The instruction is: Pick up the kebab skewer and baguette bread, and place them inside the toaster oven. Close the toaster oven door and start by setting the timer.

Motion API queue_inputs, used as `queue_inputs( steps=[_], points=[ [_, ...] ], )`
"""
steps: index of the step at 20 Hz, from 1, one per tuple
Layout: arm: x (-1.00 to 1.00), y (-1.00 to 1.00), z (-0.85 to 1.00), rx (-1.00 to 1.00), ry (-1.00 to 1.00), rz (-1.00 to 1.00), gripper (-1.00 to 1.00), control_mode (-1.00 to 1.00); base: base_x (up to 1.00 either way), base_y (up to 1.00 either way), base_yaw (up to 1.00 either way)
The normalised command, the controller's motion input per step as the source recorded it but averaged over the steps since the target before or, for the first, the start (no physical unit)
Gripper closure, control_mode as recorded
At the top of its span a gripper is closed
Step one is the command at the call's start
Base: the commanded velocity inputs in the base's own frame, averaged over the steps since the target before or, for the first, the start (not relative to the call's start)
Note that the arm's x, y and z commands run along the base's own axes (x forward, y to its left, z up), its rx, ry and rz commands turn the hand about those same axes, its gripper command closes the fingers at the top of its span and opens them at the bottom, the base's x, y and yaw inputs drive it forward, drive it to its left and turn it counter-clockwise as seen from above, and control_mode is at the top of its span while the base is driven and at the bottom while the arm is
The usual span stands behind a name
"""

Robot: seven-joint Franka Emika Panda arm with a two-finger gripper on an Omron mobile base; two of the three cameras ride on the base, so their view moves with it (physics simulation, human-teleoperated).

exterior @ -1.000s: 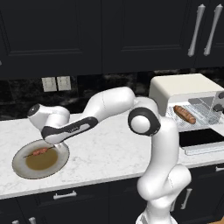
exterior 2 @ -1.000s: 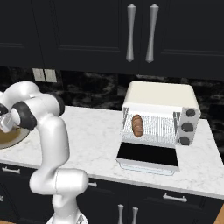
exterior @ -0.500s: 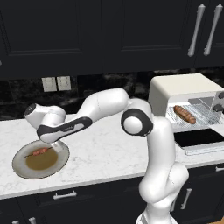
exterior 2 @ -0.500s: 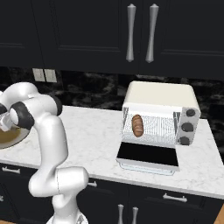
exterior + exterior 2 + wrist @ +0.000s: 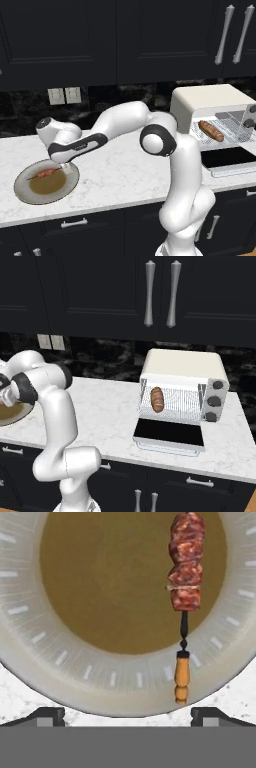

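The kebab skewer point(image 5: 47, 173) lies on a round plate point(image 5: 22, 192) at the left of the counter. In the hand view the skewer point(image 5: 185, 567) runs up the right side, its wooden handle over the plate rim point(image 5: 50, 662). My gripper point(image 5: 63, 169) hovers over the plate's right edge, open, with nothing between its fingertips point(image 5: 48, 714). The baguette bread point(image 5: 211, 130) lies on the wire rack inside the toaster oven point(image 5: 210, 100). The toaster oven door point(image 5: 227, 161) hangs open, flat in front. The right base view also shows the baguette bread point(image 5: 157, 399) and the toaster oven door point(image 5: 170, 433).
Three dark knobs point(image 5: 215, 401) sit on the toaster oven's right side. Black wall cabinets hang above, with a dark marble backsplash and two wall outlets point(image 5: 65, 95). White marble counter point(image 5: 115, 175) stretches between plate and oven.
The arm's elbow has shifted slightly left while the hand stays over the plate's right edge. The jaws remain open; skewer and bread have not moved.
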Motion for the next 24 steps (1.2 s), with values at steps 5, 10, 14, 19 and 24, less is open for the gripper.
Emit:
queue_inputs(
  steps=[5,10,14,19,24],
  points=[
    [0.32,-0.01,-0.39,0.11,0.00,0.05,-1.00,-1.00,0.00,0.00,0.00],
    [0.39,0.17,-0.27,0.00,0.00,0.00,-1.00,-1.00,0.00,0.00,0.00],
    [0.23,0.32,-0.12,0.00,0.00,0.00,-1.00,-1.00,0.00,0.00,0.00],
    [0.18,0.41,-0.05,-0.02,0.00,0.00,-1.00,-1.00,0.00,0.00,0.00],
    [0.33,0.18,-0.11,-0.04,0.04,0.00,-1.00,-1.00,0.00,0.00,0.00]
  ],
)
